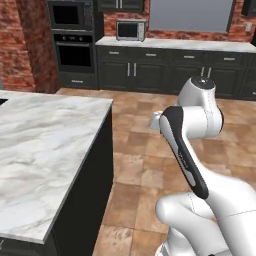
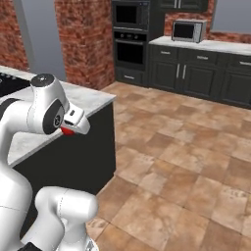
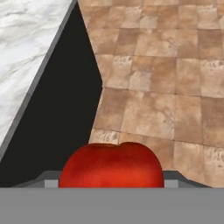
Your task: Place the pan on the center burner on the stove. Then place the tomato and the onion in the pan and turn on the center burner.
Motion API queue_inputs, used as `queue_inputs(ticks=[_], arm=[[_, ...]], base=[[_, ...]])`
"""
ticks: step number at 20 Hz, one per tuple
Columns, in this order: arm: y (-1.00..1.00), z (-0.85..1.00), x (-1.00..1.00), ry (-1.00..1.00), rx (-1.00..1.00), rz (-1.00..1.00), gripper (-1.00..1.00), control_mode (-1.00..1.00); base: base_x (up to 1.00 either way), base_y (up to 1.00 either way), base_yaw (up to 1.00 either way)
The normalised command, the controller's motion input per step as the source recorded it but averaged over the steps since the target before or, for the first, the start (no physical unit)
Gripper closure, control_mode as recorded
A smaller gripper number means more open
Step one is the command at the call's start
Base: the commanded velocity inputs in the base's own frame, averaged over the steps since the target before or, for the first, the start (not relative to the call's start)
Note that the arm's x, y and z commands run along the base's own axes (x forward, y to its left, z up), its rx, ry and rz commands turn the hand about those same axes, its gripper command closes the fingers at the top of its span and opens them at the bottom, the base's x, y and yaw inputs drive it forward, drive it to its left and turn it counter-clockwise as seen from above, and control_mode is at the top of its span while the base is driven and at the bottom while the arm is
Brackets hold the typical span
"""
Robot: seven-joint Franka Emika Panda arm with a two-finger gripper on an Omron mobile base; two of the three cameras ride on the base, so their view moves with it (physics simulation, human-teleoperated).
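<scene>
One thing in hand: I'm carrying the tomato (image 3: 111, 164), and it sits off the counter, out over the tile floor (image 3: 175, 65).

Risks, biggest first:
- Marble island counter (image 1: 45, 150) fills 9 o'clock of the left base view, its dark side wall dropping to the floor. In the hand view the counter edge runs from 12 down to 8 o'clock, so I'd say the hand is just outboard of that edge. Swinging back in low could clip the edge and knock the load loose.
- Stove (image 2: 10, 83): I see just a black corner at 9 o'clock of the right base view, on the far part of the island. I can't see the pan, so I can't confirm it's on the center burner or what's in it. Any drop aimed now is blind.
- Arm is folded tight, so a wide fast swing toward the stove could jolt the grip.
- Gripper (image 3: 111, 183): tomato fills 6 o'clock of the hand view, with grey finger stubs poking out on either side. Looks clamped on it, only as wide as the fruit. It's glossy and round, and I can't see pad contact, so a slip means it falls to the floor. A red sliver (image 2: 67, 130) shows under the wrist in the right base view.
</scene>
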Motion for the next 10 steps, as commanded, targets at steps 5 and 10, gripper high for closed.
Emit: queue_inputs(ticks=[5,10], arm=[[0.00,0.00,0.00,0.00,0.00,0.00,1.00,1.00],[0.00,0.00,0.00,0.00,0.00,0.00,1.00,1.00]], base=[[0.37,-0.60,0.10],[0.40,-0.59,0.11]])
